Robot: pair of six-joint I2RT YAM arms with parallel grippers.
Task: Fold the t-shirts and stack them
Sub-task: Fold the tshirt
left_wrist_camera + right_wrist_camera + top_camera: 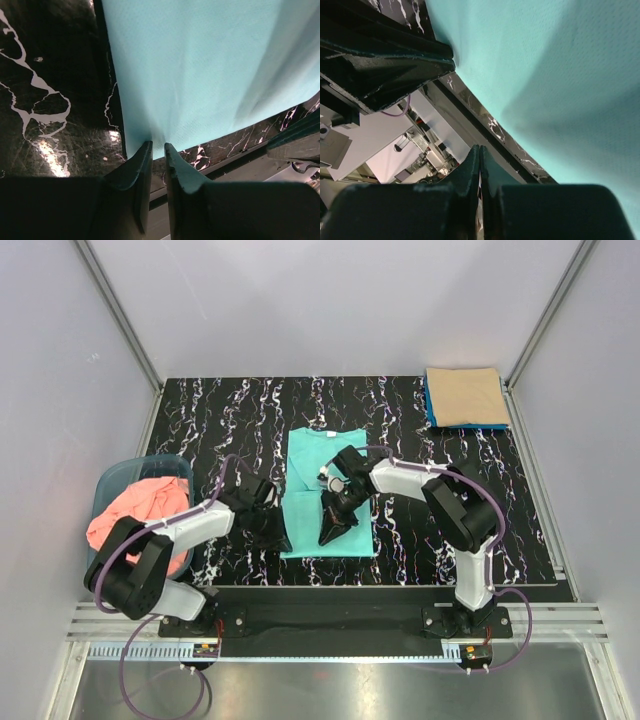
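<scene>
The turquoise-green t-shirt (322,455) lies on the black marble table, folded to a long strip. My left gripper (285,542) is at its near-left corner; in the left wrist view (156,145) the tips stand a narrow gap apart, over the hem of the shirt (210,70). My right gripper (328,536) is over the shirt's near end, shut and empty (479,147), with the shirt (560,75) beside it. A salmon pink shirt (135,515) lies crumpled in the basket. A folded tan-beige shirt (465,395) lies on a folded blue one (431,412) at the back right.
The blue-grey plastic basket (150,462) stands at the table's left edge. The table's near edge (485,132) runs just beyond both grippers. The left gripper's body (385,55) is close to the right gripper. White walls enclose the table.
</scene>
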